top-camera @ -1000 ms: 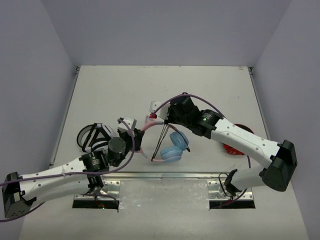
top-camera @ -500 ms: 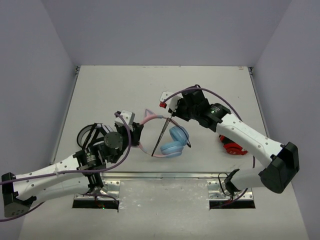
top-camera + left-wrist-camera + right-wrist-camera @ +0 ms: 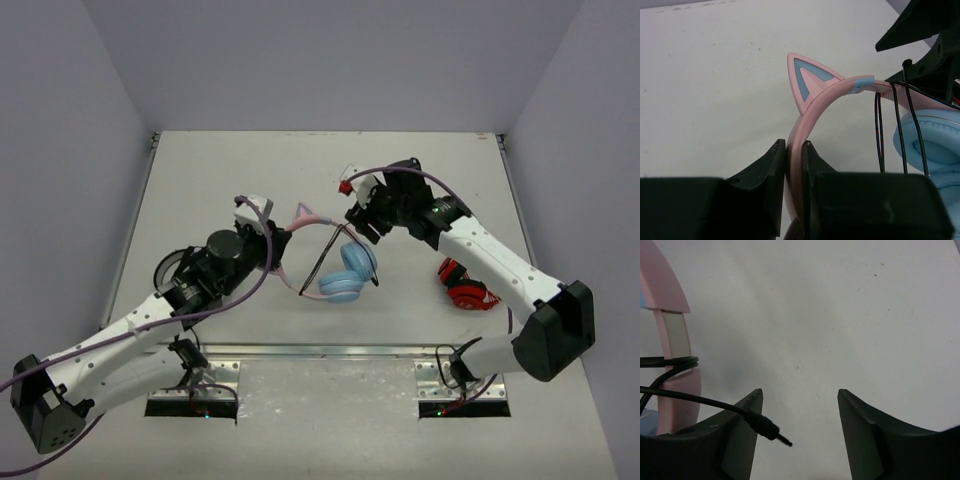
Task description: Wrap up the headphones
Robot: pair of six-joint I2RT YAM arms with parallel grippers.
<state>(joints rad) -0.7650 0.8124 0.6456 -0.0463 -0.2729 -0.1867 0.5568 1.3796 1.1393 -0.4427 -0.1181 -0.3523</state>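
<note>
Matte pale table (image 3: 250, 170), faintly speckled. Headphones (image 3: 348, 285) hang above its middle: a smooth pink band with a pointed cat ear and padded blue cups, which the left wrist view cuts off.

My left arm mostly hides a black-and-white set (image 3: 178, 268) by the left edge. My right arm partly hides a red set (image 3: 465, 290) toward the right edge.

Left gripper (image 3: 795, 150) pinches the pink band. Right gripper (image 3: 800, 395) has its jaws apart, nothing between them.

Thin black cable (image 3: 880, 130) loops over the band. Its plug (image 3: 771, 431) hangs free beside one finger.

Table (image 3: 250, 170): off-white, matte, faintly speckled, with pale scuff streaks
Back wall (image 3: 330, 60): plain pale lilac-grey, meeting the table's far edge
Left wall (image 3: 60, 160): same plain panel
Right wall (image 3: 595, 150): same plain panel
Light: even, diffuse, casting soft shadows
</note>
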